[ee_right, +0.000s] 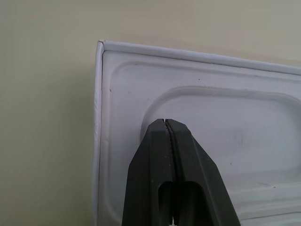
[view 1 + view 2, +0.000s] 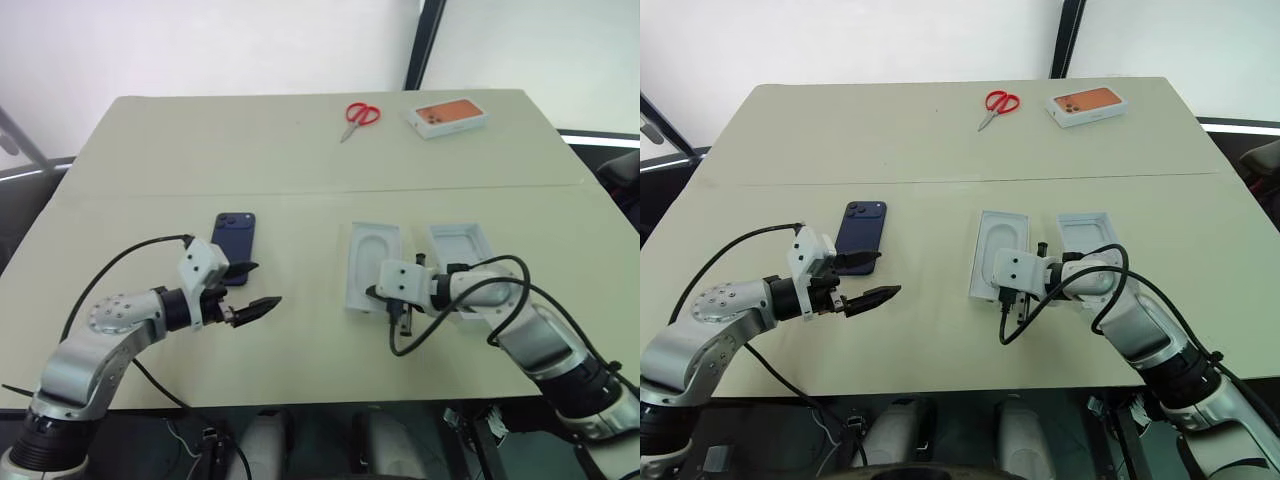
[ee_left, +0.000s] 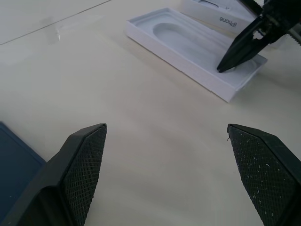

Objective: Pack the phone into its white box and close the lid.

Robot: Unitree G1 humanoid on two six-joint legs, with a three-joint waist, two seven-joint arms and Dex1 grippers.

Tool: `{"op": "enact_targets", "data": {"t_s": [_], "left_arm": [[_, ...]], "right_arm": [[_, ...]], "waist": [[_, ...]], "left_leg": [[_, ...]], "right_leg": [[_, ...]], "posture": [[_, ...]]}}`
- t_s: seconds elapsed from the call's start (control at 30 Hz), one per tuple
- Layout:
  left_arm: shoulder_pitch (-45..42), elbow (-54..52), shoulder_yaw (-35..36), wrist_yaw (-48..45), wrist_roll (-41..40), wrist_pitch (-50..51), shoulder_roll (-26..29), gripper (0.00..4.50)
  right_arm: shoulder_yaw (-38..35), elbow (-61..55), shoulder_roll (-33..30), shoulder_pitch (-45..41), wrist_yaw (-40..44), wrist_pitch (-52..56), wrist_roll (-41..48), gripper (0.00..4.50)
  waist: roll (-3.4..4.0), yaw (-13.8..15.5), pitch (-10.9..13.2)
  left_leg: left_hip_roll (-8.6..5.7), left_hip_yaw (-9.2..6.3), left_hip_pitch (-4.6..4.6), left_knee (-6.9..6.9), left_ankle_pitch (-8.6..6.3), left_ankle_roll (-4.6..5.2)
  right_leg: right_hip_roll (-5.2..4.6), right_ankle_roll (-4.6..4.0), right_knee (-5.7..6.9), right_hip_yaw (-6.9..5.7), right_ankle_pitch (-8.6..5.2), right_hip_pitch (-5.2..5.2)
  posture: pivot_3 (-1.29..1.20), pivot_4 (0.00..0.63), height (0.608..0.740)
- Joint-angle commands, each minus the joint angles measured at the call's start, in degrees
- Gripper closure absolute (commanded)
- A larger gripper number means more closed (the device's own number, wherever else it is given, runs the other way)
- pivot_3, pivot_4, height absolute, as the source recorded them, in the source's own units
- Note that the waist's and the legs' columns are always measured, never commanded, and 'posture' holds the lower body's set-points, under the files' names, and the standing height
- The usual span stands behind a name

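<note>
The phone (image 2: 235, 247) lay flat and dark-side up on the pale desk (image 2: 300, 160), well to the left of a white tray with an oval recess (image 2: 374, 265). Another white box part (image 2: 463, 246) sat just beside that tray on its right, partly hidden by the right arm; whether it was the box or the lid could not be told, though lettering showed on its side wall in the left wrist view. The left hand (image 2: 250, 296) hovered off the desk near the phone's near end, between phone and tray, its two black fingers (image 3: 84, 160) spread wide with nothing between them. The right hand (image 1: 168, 123) was pinched fully closed, gripping nothing, its tip poised over the near end of the recessed tray, by the recess's curved edge; contact could not be told. At the far side of the desk from the tray lay red-handled scissors (image 2: 358, 117) and, to their right, a white box with an orange top (image 2: 448, 117).
</note>
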Motion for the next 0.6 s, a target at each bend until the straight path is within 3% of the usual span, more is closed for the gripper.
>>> {"op": "enact_targets", "data": {"t_s": [0.03, 0.17, 0.33, 0.5, 0.6], "left_arm": [[0.4, -0.9, 2.3, 0.4, 0.0, -0.3, 0.4, 0.18], [0.5, -0.3, 4.2, 1.7, -0.4, 0.7, 0.4, 0.18], [-3.0, 3.1, 12.8, 10.3, -6.2, 8.4, -2.9, 0.18], [-8.0, 6.7, 21.6, 22.3, -11.4, 17.8, -6.5, 0.09], [-11.4, 9.4, 23.0, 28.6, -11.5, 24.6, -6.8, 0.09]], "right_arm": [[-1.4, -1.8, -2.1, 0.7, 2.4, -0.9, 0.8, 4.47], [-3.8, -0.7, 0.6, -2.6, 0.6, -2.3, 2.0, 4.47], [-5.2, -0.4, 6.9, -8.9, -1.4, 1.0, 4.6, 4.47], [-1.3, 1.8, 14.1, -13.1, -5.0, 2.4, 3.0, 4.49], [2.3, 5.9, 19.7, -15.5, -8.8, 3.0, -0.2, 4.49]], "waist": [[0.0, 0.0, 0.0], [0.0, -0.1, 0.0], [0.05, -0.3, 0.0], [0.02, -0.1, 0.0], [0.01, -0.3, 0.0]], "left_leg": [[0.0, 0.0, 0.0, 0.0, 0.0, 0.0], [0.01, 0.0, 0.0, 0.0, 0.0, 0.0], [0.07, -0.02, 0.03, -0.02, 0.0, 0.0], [0.01, -0.04, -0.01, 0.03, 0.0, -0.01], [0.01, -0.05, 0.0, 0.11, 0.01, -0.02]], "right_leg": [[0.0, 0.0, 0.0, 0.0, 0.0, -0.01], [0.01, 0.0, 0.01, 0.0, 0.0, -0.02], [0.09, 0.0, 0.11, 0.01, 0.0, -0.07], [0.02, 0.01, 0.07, -0.03, 0.0, -0.06], [0.03, 0.01, 0.18, -0.03, 0.01, -0.07]], "posture": [[0.0, 0.15, 0.74], [0.0, 0.15, 0.74], [0.0, 0.15, 0.74], [0.0, 0.15, 0.74], [0.0, 0.15, 0.74]]}}
